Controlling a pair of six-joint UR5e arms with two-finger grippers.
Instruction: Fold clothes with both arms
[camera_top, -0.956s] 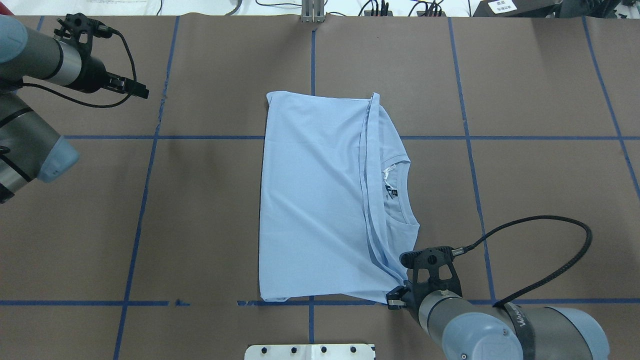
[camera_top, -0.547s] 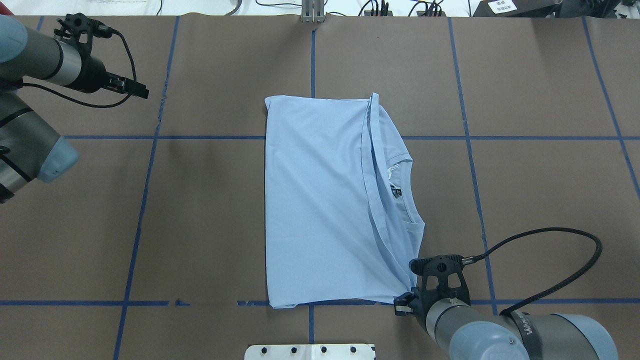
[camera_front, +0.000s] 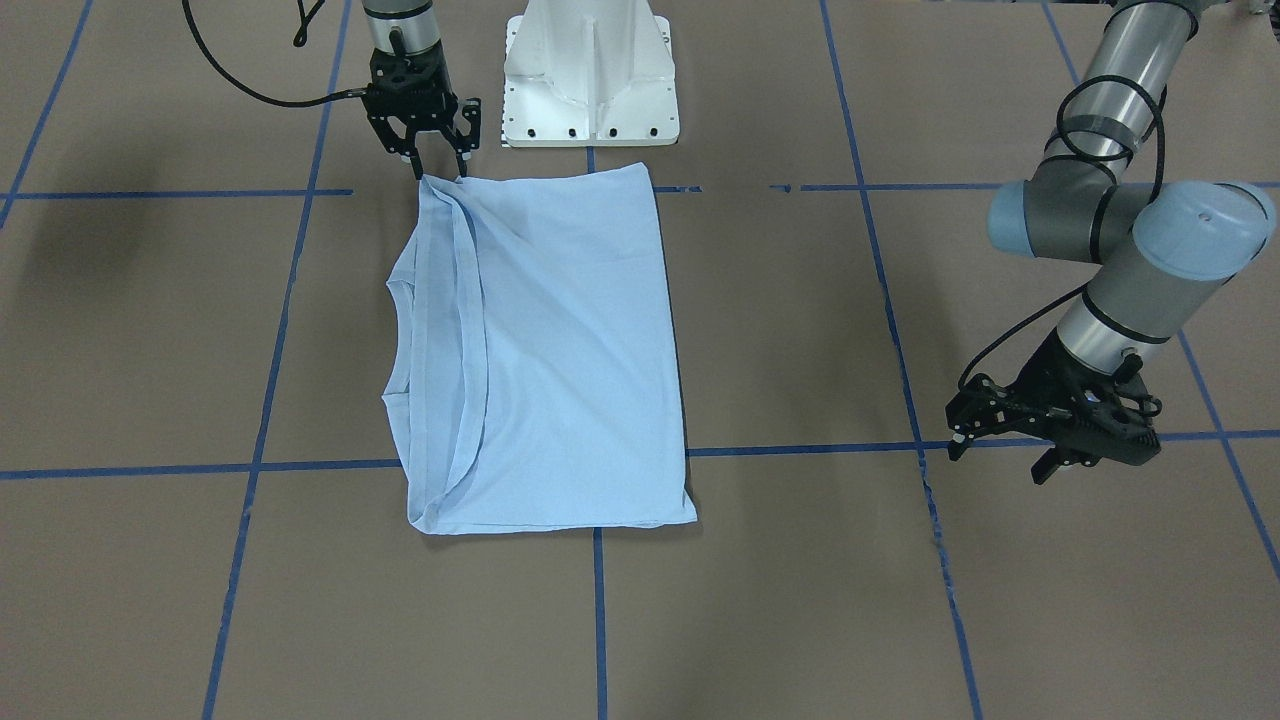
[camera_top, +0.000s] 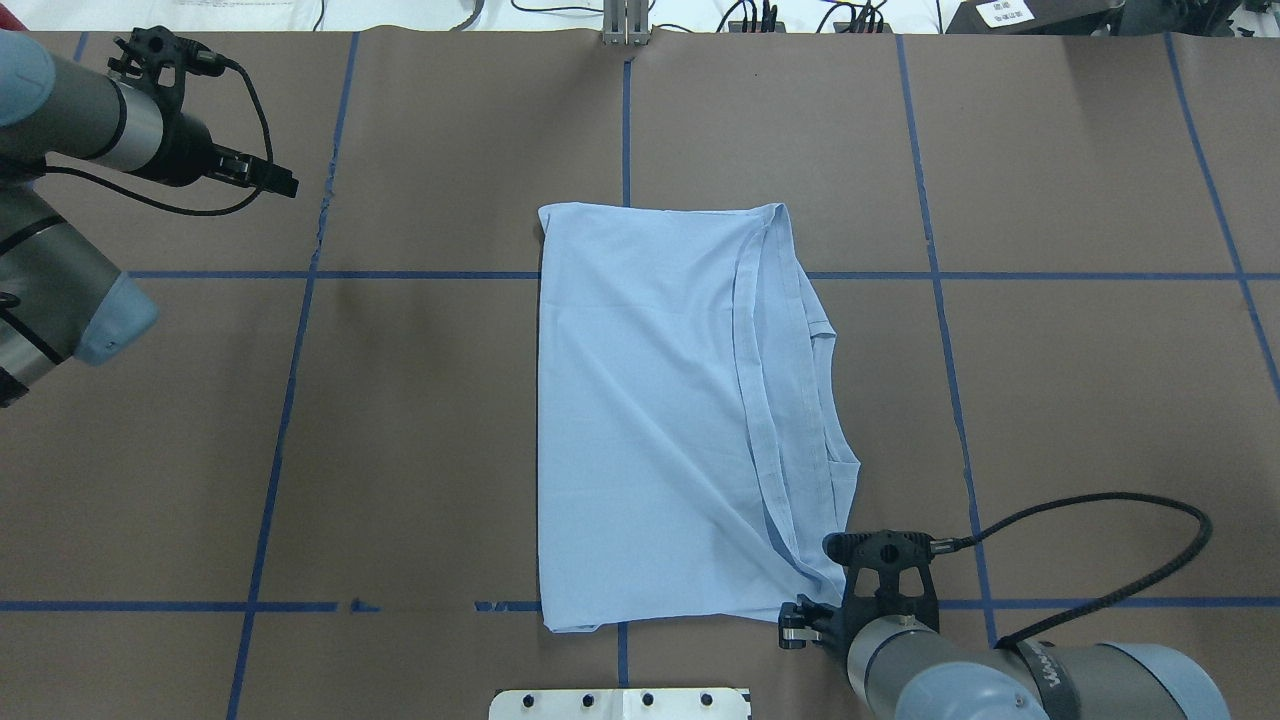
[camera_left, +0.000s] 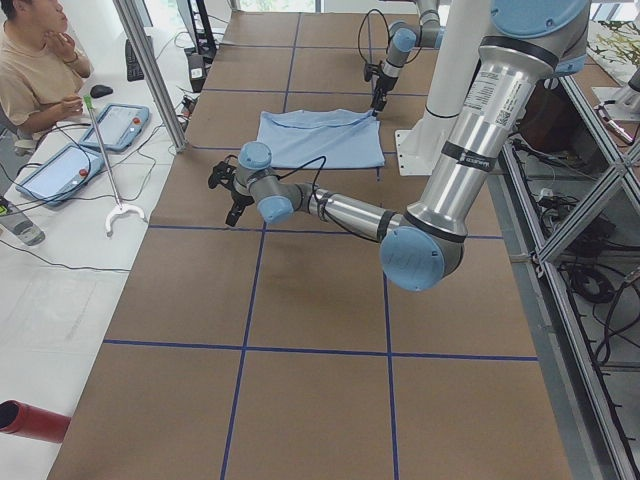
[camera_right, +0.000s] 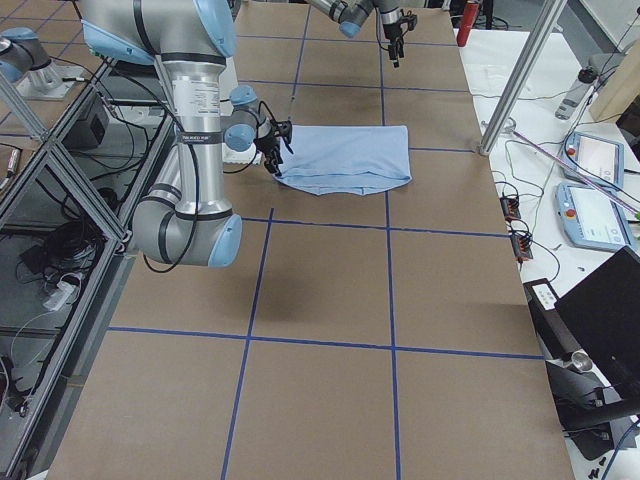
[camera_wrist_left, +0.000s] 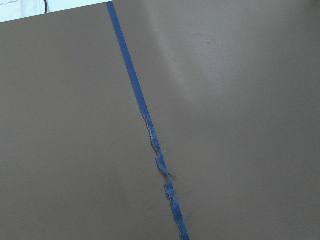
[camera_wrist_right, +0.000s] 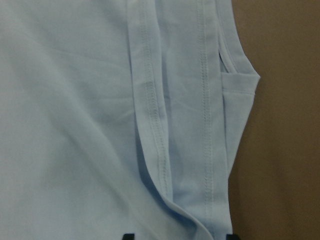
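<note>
Overhead exterior: one light blue T-shirt (camera_top: 640, 420), folded double, lies flat at the middle of the brown table (camera_top: 1050, 400).
- Long axis: runs from the robot's edge toward the far edge.
- Edges: smooth closed edge to the robot's left; stitched hem bands (camera_wrist_right: 150, 115) and notched neck side to its right.
- Right gripper (camera_front: 440, 172): at the shirt's near right corner. Its fingers are spread with the corner between them, and nothing looks clamped. It is probably there to lay the top layer's hem square on the lower layer.
- Left gripper (camera_front: 998, 455): fingers apart and empty, above bare table by a torn blue tape line (camera_wrist_left: 150, 130). It is well apart from the shirt, likely parked clear.
- White pedestal base (camera_front: 590, 70): just beside the shirt's near edge.
</note>
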